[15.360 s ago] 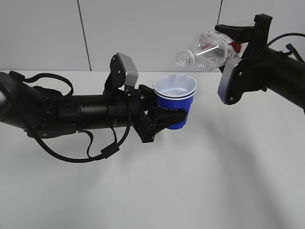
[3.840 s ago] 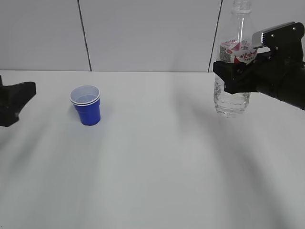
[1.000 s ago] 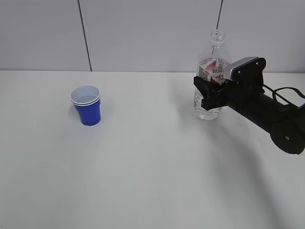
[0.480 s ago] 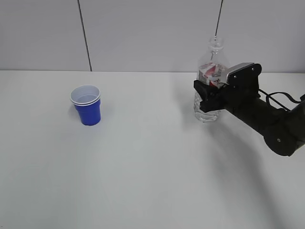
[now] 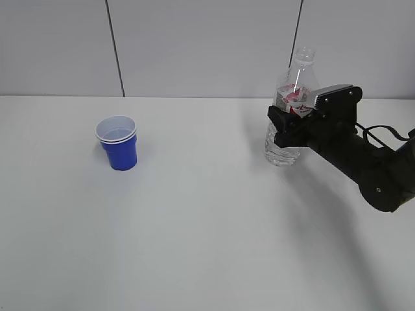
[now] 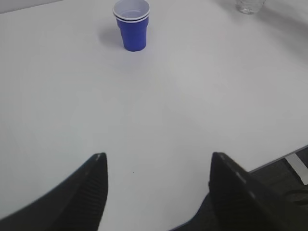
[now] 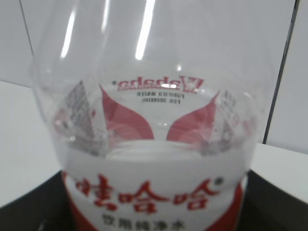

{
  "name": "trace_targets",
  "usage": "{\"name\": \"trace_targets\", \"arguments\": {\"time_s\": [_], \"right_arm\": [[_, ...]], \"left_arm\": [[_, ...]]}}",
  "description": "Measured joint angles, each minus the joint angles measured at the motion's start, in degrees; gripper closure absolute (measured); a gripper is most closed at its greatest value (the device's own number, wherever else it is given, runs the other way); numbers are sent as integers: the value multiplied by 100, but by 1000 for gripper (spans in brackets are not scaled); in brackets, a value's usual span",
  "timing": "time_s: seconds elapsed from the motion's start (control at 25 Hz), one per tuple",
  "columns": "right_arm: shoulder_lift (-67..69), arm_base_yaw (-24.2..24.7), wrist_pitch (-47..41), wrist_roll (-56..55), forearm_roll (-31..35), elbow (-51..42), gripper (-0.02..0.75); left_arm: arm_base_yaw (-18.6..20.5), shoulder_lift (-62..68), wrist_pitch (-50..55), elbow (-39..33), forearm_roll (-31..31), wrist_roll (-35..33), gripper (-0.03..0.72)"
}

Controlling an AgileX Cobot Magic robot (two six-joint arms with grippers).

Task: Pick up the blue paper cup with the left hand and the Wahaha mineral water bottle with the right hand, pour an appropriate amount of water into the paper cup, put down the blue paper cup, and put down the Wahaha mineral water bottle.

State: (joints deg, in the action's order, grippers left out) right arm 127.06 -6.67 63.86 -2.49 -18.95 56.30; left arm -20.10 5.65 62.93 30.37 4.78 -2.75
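The blue paper cup (image 5: 118,144) stands upright on the white table at the left, free of both grippers; it also shows at the top of the left wrist view (image 6: 132,24). The Wahaha mineral water bottle (image 5: 285,146) rests on the table at the right, leaning slightly right, uncapped. My right gripper (image 5: 280,126) is shut on its label. In the right wrist view the bottle (image 7: 154,144) fills the frame, with the right gripper (image 7: 154,211) dark on either side of it. My left gripper (image 6: 158,161) is open, empty, and well short of the cup; it is outside the exterior view.
The table (image 5: 207,233) is white with a pale panelled wall (image 5: 194,45) behind it. The table's near edge (image 6: 284,158) shows at the lower right of the left wrist view. The bottle's base (image 6: 249,6) shows at that view's top right.
Over the last second the right gripper barely shifted; the bottle's neck has swung a little to the right. The cup has not moved.
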Motion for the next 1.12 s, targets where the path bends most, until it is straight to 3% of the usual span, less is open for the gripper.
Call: {"name": "trace_targets", "arguments": {"time_s": [0.2, 0.52, 1.12], "right_arm": [[45, 0, 56, 0, -13, 26, 262], [297, 0, 259, -68, -118, 60, 148], [332, 0, 247, -88, -117, -87, 137]], "left_arm": [[0, 0, 0, 0, 0, 0, 190], [0, 0, 0, 0, 0, 0, 190], [0, 0, 0, 0, 0, 0, 190]]}}
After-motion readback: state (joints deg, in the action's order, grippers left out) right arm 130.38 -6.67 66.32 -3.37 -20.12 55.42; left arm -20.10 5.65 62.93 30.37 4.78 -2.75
